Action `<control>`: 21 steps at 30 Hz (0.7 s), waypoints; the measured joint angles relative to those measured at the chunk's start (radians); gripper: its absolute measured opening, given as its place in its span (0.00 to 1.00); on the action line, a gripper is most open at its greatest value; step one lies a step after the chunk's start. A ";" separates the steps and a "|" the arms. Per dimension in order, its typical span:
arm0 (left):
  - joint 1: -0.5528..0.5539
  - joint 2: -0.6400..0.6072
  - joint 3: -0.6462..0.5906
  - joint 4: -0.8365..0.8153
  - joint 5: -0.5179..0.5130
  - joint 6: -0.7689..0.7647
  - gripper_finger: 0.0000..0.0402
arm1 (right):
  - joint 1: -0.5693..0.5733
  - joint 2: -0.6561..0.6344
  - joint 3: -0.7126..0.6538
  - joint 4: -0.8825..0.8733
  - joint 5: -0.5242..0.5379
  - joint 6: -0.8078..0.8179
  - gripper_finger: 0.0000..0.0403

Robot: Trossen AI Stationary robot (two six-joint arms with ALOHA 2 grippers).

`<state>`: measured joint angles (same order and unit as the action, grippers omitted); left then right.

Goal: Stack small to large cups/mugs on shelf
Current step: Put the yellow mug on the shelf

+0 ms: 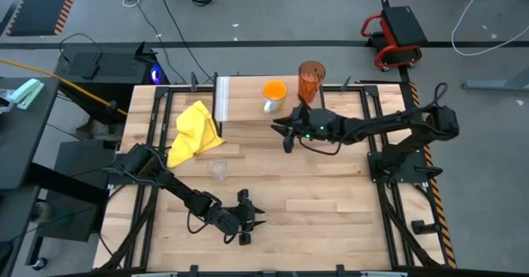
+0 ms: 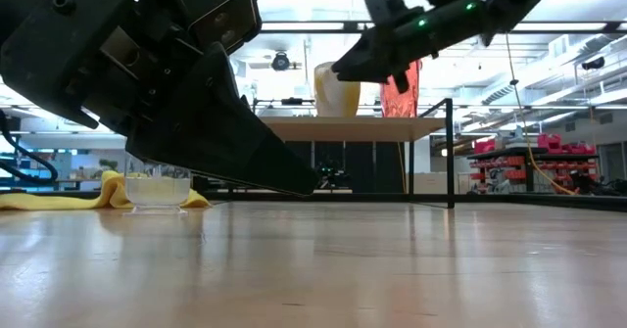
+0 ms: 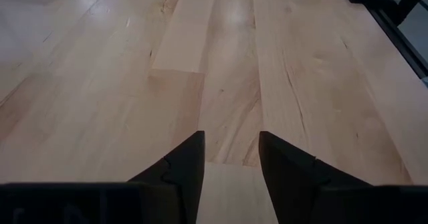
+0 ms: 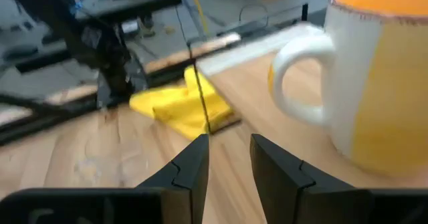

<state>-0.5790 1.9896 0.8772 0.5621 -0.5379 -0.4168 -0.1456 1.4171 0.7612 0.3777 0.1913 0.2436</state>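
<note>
Nearest the lens in the low view is the left claw (image 2: 294, 183), resting low over the tabletop (image 1: 331, 202) with its fingers parted and nothing between them; its own wrist view shows only bare planks ahead. The right claw (image 1: 287, 134) hangs over the near edge of the shelf (image 1: 248, 103), its fingers a little apart and holding nothing.

The orange mug (image 4: 374, 77) stands on the shelf just ahead of the right claw and off to one side of its line, its handle turned toward the fingers. The amber tumbler (image 1: 311, 80) stands just beyond the mug at the shelf's far corner, upright.

The small glass cup (image 1: 218, 170) is not yet on the shelf. It sits upright on the tabletop, to the left of both claws, just beside the yellow cloth (image 1: 194, 132). It lies closer to the left claw than to the right, back toward the shelf from the left claw's fingers, which point away from it. So the left arm looks better placed to fetch it, but would have to turn round first.
</note>
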 joint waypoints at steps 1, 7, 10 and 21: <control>0.000 0.000 0.000 0.000 0.000 0.000 0.38 | 0.008 -0.020 0.000 -0.041 0.004 0.000 0.29; 0.000 0.000 0.000 0.001 0.000 0.005 0.39 | 0.082 -0.132 0.000 -0.290 0.046 0.058 0.29; 0.002 0.000 0.000 0.001 -0.006 0.008 0.38 | 0.130 -0.174 0.000 -0.423 0.048 0.124 0.29; 0.045 0.000 0.000 0.011 -0.009 0.005 0.35 | 0.261 -0.182 0.000 -0.966 0.147 0.403 0.29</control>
<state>-0.5342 1.9896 0.8776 0.5726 -0.5472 -0.4116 0.1151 1.2347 0.7613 -0.5884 0.3378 0.6464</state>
